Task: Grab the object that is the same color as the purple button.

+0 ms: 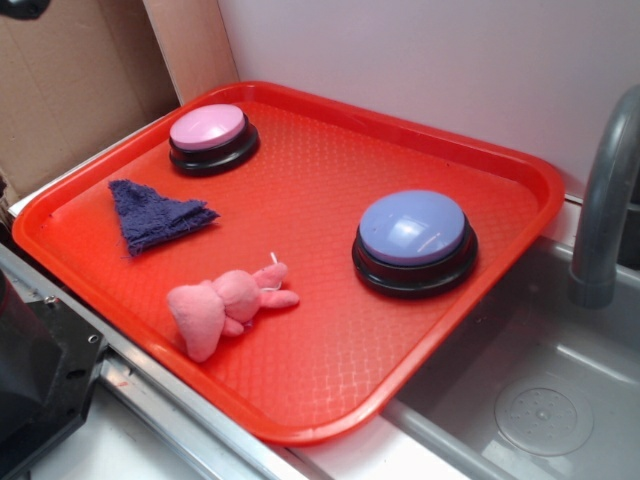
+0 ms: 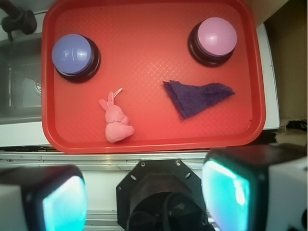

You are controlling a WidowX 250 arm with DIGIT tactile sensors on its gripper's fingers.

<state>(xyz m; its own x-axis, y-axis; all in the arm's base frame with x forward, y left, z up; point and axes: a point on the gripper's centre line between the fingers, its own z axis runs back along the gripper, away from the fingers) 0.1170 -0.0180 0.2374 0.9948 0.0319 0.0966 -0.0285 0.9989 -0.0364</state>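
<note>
Looking down from the wrist, the gripper [image 2: 144,192] hangs short of the tray [image 2: 144,53], jaws wide apart and empty, with the purple cloth [image 2: 197,97] ahead and to the right, its long axis crosswise, below the pink button [image 2: 213,38].

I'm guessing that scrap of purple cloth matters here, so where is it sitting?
In the exterior view the purple cloth lies flat on the red tray, near its left edge, between the pink button and the pink plush toy.
</note>
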